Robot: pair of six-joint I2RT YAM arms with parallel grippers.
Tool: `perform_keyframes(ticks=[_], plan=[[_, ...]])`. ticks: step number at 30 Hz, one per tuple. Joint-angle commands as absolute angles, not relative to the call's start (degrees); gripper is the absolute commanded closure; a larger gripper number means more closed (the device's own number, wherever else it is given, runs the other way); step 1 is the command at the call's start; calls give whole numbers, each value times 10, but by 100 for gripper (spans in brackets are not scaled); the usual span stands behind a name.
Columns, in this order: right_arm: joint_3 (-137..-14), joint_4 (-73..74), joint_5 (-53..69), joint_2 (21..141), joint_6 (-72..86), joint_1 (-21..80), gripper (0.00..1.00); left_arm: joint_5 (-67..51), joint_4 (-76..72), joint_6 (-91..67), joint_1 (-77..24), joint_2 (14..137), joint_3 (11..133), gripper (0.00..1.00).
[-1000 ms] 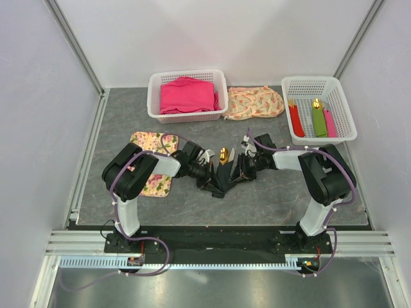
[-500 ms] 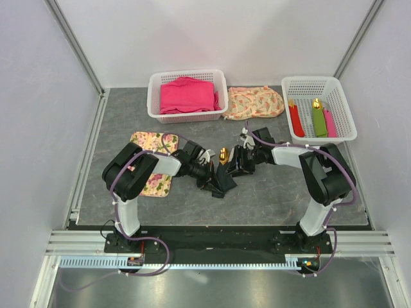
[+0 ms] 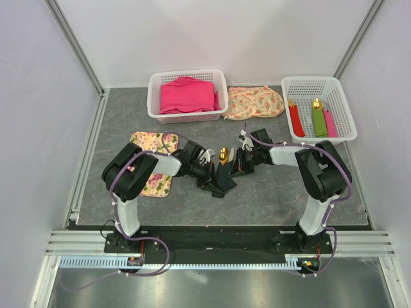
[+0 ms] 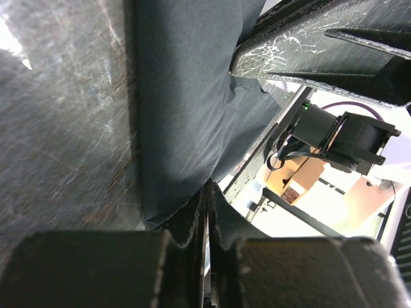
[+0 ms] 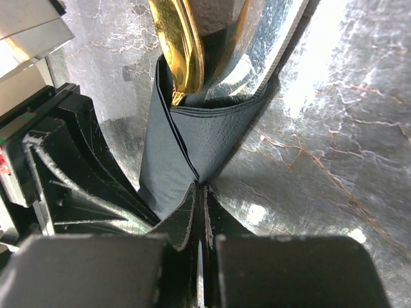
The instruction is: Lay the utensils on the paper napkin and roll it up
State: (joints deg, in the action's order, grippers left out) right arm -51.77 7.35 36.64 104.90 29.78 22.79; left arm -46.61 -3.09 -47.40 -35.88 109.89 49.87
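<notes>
paper napkin (image 5: 183, 151): a black sheet wrapped into a loose roll around the cutlery. It lies mid-worktop, caught between the two claws and just right of the floral mat (image 3: 145, 140).
utensils (image 5: 178, 48): gold heads poke out of the far end of the roll. The handles are hidden inside the paper.
right claw (image 5: 200, 192): jaws pressed together, with the tips nipping a fold of the napkin just below the gold heads.
left claw (image 4: 207, 196): jaws all but closed, with a corner of the black paper pinched between the tips. It comes at the roll from the opposite side.
right arm (image 3: 321, 170): elbow bunched high at the right. The forearm reaches low and leftward across the worktop (image 3: 282, 196), wrist aimed at the roll.
left arm (image 3: 131, 170): elbow raised over the floral mat. The forearm stretches rightward and down, wrist angled into the near end of the roll.
pink-cloth basket (image 3: 154, 97): a white basket at the back, well apart from the arms, holding a folded pink cloth.
floral cloth (image 3: 253, 102): lies between the two baskets.
right basket (image 3: 308, 81): at back right, holding red, green and pink rolls with gold tips.
</notes>
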Motion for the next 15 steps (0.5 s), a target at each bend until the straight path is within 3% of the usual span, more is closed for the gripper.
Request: perform_keyframes(ticks=[1,8,15], plan=[[-501,73,339,1067,281,232,100,-422,-50,-447,-361,1066,483,87],[-495,73,332,1067,272,231,100,-432,-101,-460,-361,1004,483,69],[-488,71,331,1065,272,232,100,-401,-69,-441,-362,1038,513,65]])
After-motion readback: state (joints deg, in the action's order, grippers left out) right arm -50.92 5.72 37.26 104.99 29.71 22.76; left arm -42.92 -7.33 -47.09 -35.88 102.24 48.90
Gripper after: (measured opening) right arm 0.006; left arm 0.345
